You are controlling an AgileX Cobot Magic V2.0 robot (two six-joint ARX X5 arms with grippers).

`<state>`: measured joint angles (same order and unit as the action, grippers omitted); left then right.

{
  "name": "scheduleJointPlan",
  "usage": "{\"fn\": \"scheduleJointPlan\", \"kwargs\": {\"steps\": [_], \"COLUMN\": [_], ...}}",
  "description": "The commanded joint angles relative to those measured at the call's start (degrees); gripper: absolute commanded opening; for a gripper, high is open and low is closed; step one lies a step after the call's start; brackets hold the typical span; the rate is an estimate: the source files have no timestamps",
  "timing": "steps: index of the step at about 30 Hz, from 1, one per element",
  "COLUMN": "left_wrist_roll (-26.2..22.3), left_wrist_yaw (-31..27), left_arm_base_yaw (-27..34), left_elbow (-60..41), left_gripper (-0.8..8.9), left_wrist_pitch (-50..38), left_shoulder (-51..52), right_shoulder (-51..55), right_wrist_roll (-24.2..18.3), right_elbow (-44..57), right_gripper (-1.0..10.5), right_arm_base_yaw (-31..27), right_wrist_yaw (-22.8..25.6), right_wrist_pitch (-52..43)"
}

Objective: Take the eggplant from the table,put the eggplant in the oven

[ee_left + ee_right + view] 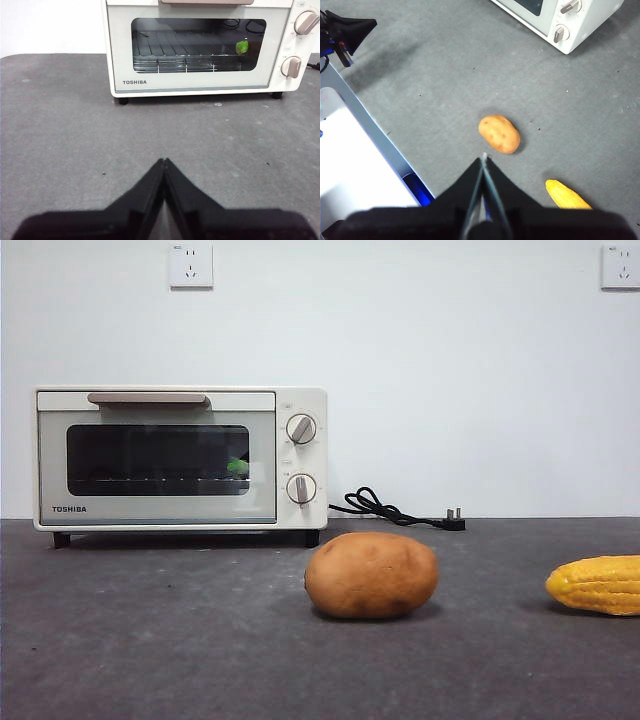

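Eggplant (242,47) lay inside the shut oven (180,458), only its green cap showing at three o'clock behind the glass. Left gripper (164,161) and right gripper (484,157) hovered pinched together, empty. Task looked finished; retreat remained.

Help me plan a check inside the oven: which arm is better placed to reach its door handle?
Probably left. The left gripper squarely faces the oven and its closed door, jaws shut. The right gripper hangs near the potato, the oven off at an angle.
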<state>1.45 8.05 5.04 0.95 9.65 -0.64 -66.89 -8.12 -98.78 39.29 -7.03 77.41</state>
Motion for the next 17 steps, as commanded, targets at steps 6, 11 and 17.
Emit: {"fn": "scheduleJointPlan", "kwargs": {"steps": [6, 11, 17], "left_wrist_roll": [0.5, 0.5, 0.5], "left_wrist_yaw": [-0.17, -0.17, -0.17], "left_arm_base_yaw": [0.17, 0.17, 0.17], "left_elbow": [-0.52, -0.52, -0.52], "left_gripper": [-0.04, -0.04, -0.04], "left_wrist_pitch": [-0.63, -0.63, -0.63], "left_shoulder": [-0.13, -0.13, -0.13], "right_shoulder": [-0.07, -0.07, 0.09], "right_wrist_roll": [0.44, 0.44, -1.66], "right_elbow": [-0.07, -0.07, -0.04], "right_gripper": [0.0, 0.0, 0.0], "right_arm_base_yaw": [0.02, 0.02, -0.35], "right_wrist_yaw": [0.02, 0.02, 1.55], "right_wrist_pitch": [0.68, 0.68, 0.22]}}
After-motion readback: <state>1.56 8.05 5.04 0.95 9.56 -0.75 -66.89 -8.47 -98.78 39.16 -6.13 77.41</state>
